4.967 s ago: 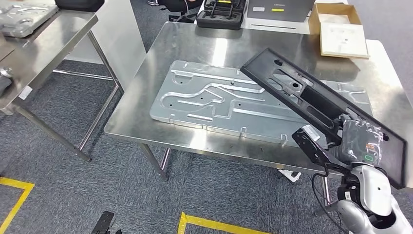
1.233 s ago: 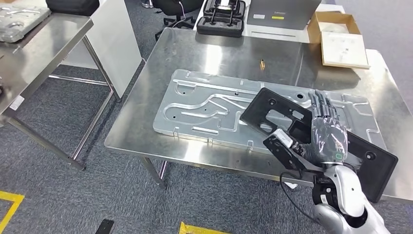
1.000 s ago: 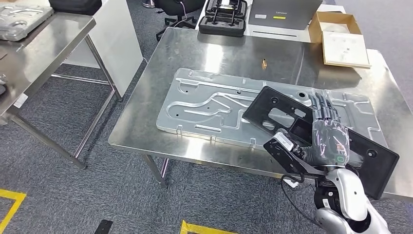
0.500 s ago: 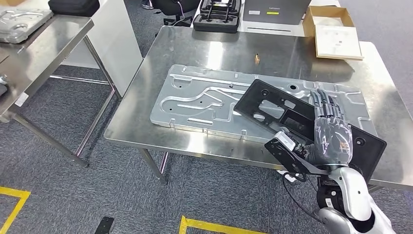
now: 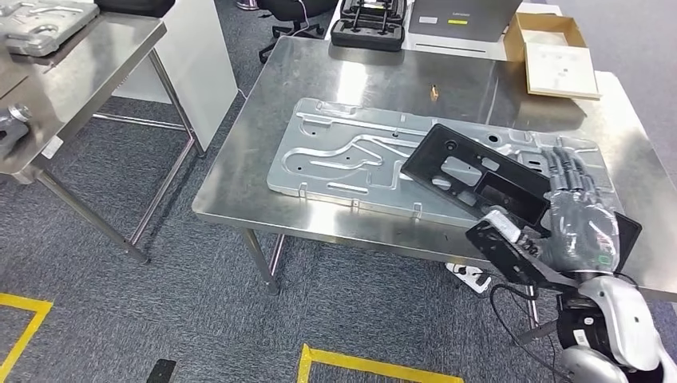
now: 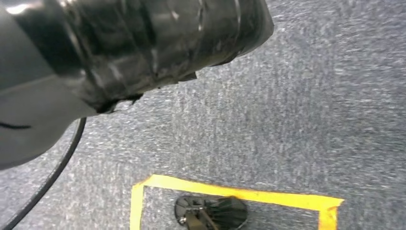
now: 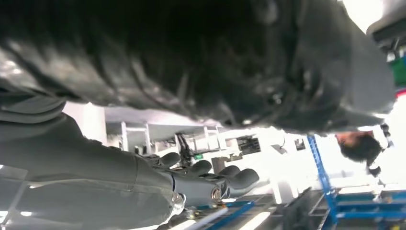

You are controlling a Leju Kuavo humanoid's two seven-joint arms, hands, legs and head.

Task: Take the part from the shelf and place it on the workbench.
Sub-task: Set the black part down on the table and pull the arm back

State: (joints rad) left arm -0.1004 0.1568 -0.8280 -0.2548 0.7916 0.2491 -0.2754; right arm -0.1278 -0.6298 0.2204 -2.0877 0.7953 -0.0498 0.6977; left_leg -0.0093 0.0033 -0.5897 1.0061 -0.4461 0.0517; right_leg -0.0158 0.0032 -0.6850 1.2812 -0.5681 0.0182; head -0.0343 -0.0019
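While the black part (image 5: 511,187) lies flat on the steel counter (image 5: 375,72), its far end overlaps the ribbed silver plate (image 5: 359,155) and its near end reaches toward the counter's front edge at about four o'clock in the head view. Above that near end is the right hand (image 5: 581,223), palm down, its dark fingers (image 5: 568,167) stretched out nearly straight and pointing toward twelve o'clock across the part; whether the thumb underneath pinches the edge cannot be told. From the right wrist view grey parts of the robot's body (image 7: 225,179) show beneath a dark underside that takes up most of the picture. At twelve o'clock on the counter stands a black case (image 5: 369,24), with an open cardboard box (image 5: 555,56) at about one o'clock and a small brass-coloured piece (image 5: 433,92) between them and the plate. At ten o'clock a second steel table (image 5: 88,72) carries another silver plate (image 5: 44,14). Seen from the left wrist view, the left hand (image 6: 143,43) hangs over grey carpet (image 6: 311,120) marked with yellow tape (image 6: 230,191); how its fingers lie cannot be told.
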